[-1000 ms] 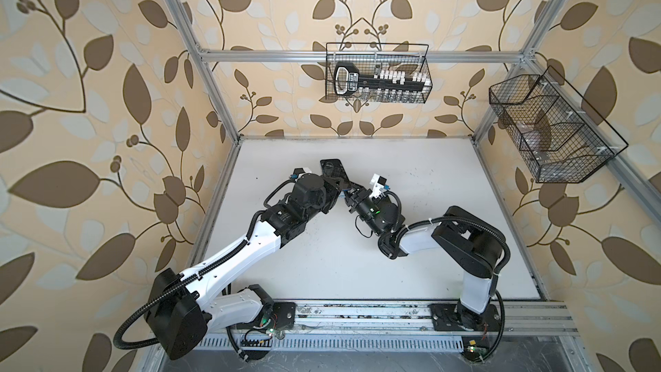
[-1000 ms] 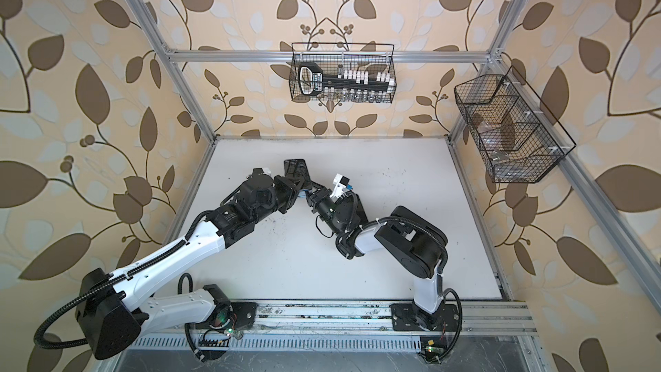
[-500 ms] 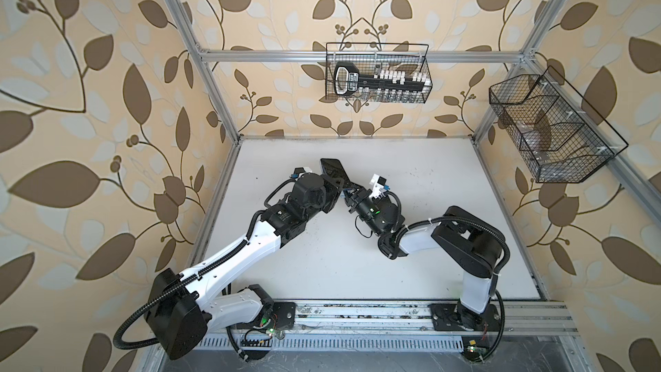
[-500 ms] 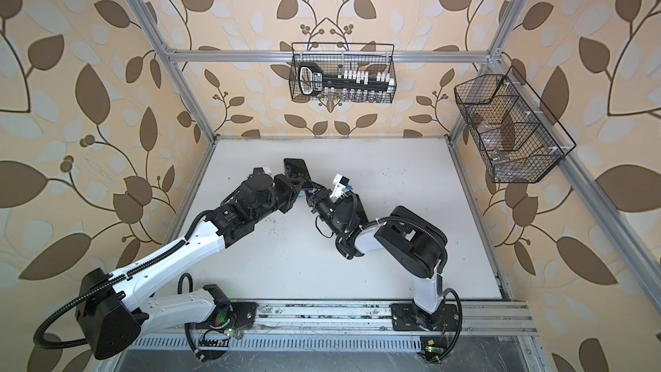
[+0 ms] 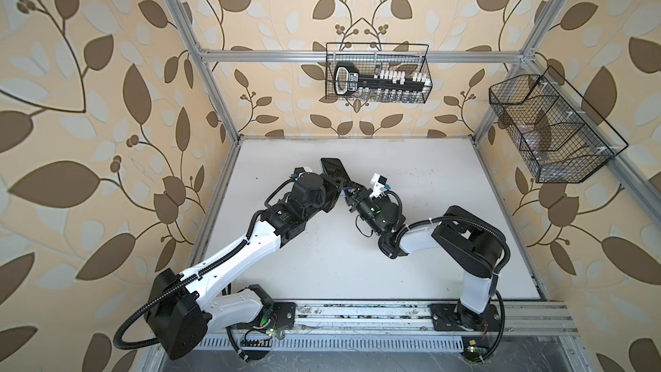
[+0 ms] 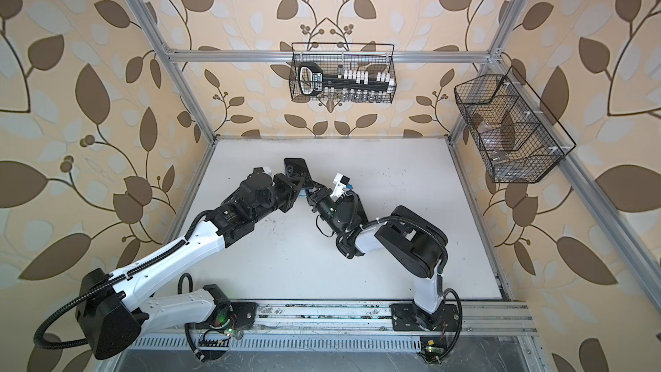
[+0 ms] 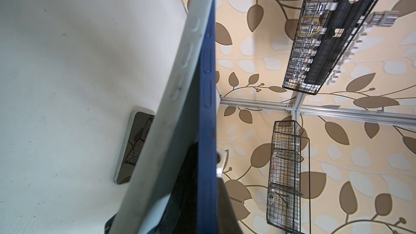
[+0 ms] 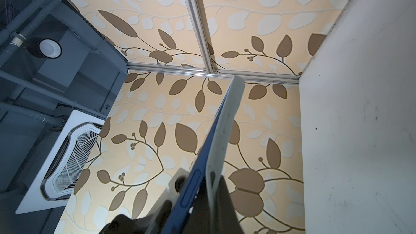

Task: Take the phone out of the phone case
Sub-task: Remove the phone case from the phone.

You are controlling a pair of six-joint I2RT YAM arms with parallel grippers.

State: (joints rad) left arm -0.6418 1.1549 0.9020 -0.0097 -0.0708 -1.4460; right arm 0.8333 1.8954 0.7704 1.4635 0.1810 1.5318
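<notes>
Phone case (image 7: 171, 100) points lengthwise rearward, right claw (image 5: 352, 193) clamped on it, left claw on the phone.

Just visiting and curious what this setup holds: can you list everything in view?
phone: 1, blue, held above the table
case: 1, pale grey, peeling off the phone
second phone: 1, dark screen, flat on the table
baskets: 2, black wire, back wall and side wall
table: 1, white, under the arms
frame: 1, silver, around the table
arms: 2, white and black, left and right
grippers: 2, black, shut; left gripper on the phone, right gripper on the case
</notes>
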